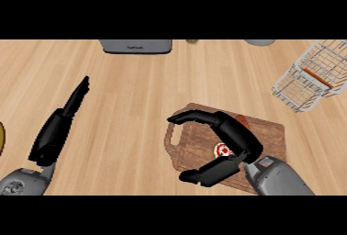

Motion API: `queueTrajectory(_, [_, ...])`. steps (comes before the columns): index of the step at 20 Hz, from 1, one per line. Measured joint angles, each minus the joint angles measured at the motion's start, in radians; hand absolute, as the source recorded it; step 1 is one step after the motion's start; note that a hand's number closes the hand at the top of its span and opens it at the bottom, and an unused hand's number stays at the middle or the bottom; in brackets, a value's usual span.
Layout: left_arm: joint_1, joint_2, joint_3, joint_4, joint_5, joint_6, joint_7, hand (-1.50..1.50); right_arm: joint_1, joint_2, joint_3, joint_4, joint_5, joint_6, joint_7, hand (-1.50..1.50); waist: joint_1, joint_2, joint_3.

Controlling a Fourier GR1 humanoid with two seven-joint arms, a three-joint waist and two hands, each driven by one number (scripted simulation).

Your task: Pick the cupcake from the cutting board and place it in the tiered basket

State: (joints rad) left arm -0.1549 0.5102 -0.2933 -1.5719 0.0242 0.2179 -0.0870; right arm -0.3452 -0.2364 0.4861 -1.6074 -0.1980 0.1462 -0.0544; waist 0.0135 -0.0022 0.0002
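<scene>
A brown wooden cutting board [196, 137] lies at the lower centre-right of the counter. On it sits the cupcake [221, 149], of which only a red and white patch shows under my right hand [237, 135]. That hand arches over the board, fingers curved to the left above the cupcake and thumb low near the board's front edge, with a wide gap between them. The white wire tiered basket [313, 75] stands at the far right, well apart from the hand. My left hand [58, 126] rests at the left with straight fingers pointing up.
A grey appliance [136, 46] stands at the counter's back edge. A pale round object [260, 42] and a small dark-green thing [193, 41] show at the back right. A yellow edge [2, 137] peeks in at the far left.
</scene>
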Motion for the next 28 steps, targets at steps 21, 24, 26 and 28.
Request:
queueTrajectory(21, [0.044, -0.024, 0.015, -0.049, -0.05, 0.001, 0.027, 0.0, -0.274, -0.397, 0.162, -0.478, 0.245, 0.407, 0.85, -1.5, -0.021, -0.006, -0.002])
queueTrajectory(24, [0.041, -0.035, 0.02, -0.066, -0.062, -0.005, 0.046, 0.0, -0.236, -0.333, 0.23, -0.508, 0.311, 0.386, 0.925, -1.5, -0.017, -0.004, -0.001])
queueTrajectory(26, [0.048, -0.043, 0.026, -0.058, -0.068, -0.01, 0.031, 0.0, -0.213, -0.293, 0.283, -0.515, 0.374, 0.366, 0.96, -1.5, -0.016, -0.002, -0.001])
queueTrajectory(28, [0.055, -0.039, 0.034, -0.076, -0.069, -0.018, 0.038, 0.0, -0.209, -0.255, 0.335, -0.505, 0.432, 0.353, 0.989, -1.5, -0.013, -0.002, -0.001])
